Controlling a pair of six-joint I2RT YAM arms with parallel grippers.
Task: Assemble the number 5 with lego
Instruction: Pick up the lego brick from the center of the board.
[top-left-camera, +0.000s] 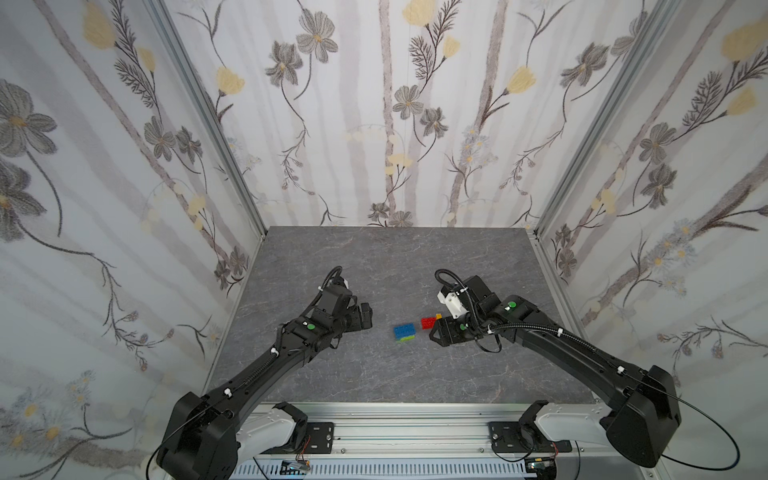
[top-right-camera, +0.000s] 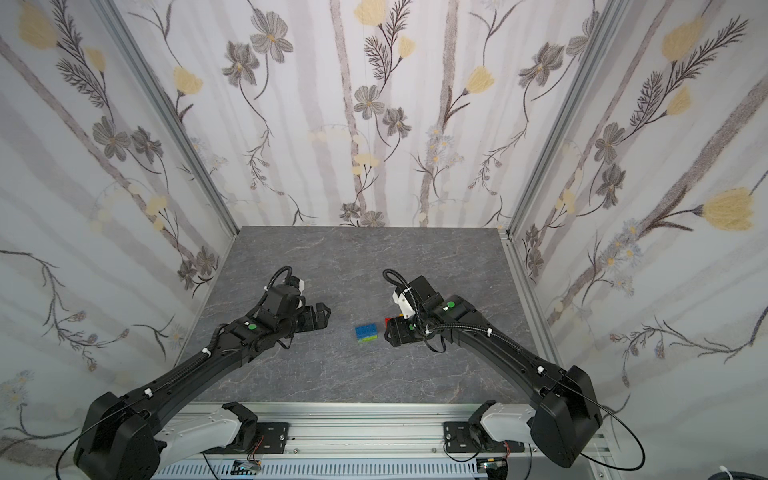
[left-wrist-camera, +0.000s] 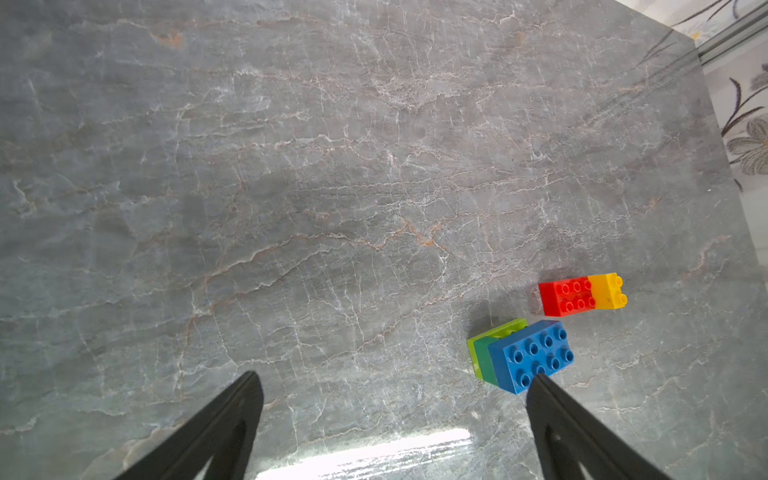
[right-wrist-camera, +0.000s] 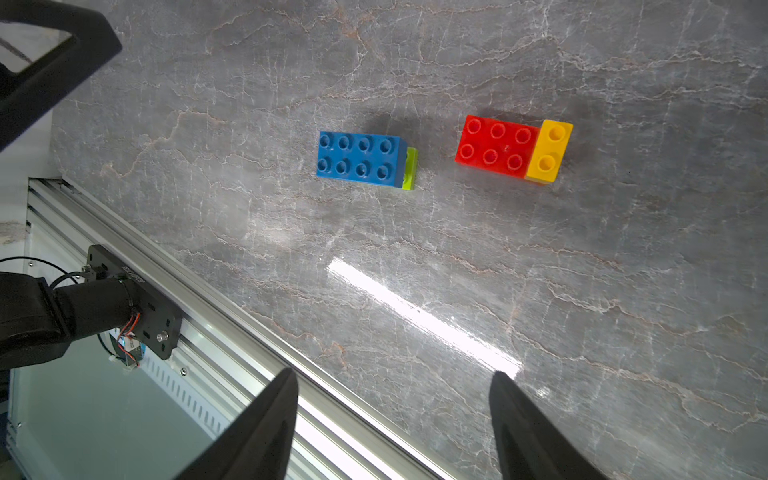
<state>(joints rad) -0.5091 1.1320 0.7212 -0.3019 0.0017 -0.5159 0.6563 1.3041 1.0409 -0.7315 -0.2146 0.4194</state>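
The lego lies in two joined groups mid-table. A blue brick (top-left-camera: 403, 330) (left-wrist-camera: 534, 357) (right-wrist-camera: 359, 160) sits on a dark-green one (left-wrist-camera: 485, 360), with a lime brick (left-wrist-camera: 498, 330) (right-wrist-camera: 410, 168) below. A short gap to its right, a red brick (top-left-camera: 427, 322) (left-wrist-camera: 565, 297) (right-wrist-camera: 494, 145) is attached to a yellow one (left-wrist-camera: 609, 291) (right-wrist-camera: 548, 151). My left gripper (top-left-camera: 363, 318) (left-wrist-camera: 395, 376) is open and empty, left of the blue stack. My right gripper (top-left-camera: 434, 331) (right-wrist-camera: 395, 372) is also open and empty, just right of the red brick, partly hiding it in a top view.
The grey marble table (top-left-camera: 374, 266) is walled by floral panels on three sides, with aluminium posts (top-left-camera: 232, 174) at the back corners. An aluminium rail (right-wrist-camera: 208, 291) with the arm mounts runs along the front edge.
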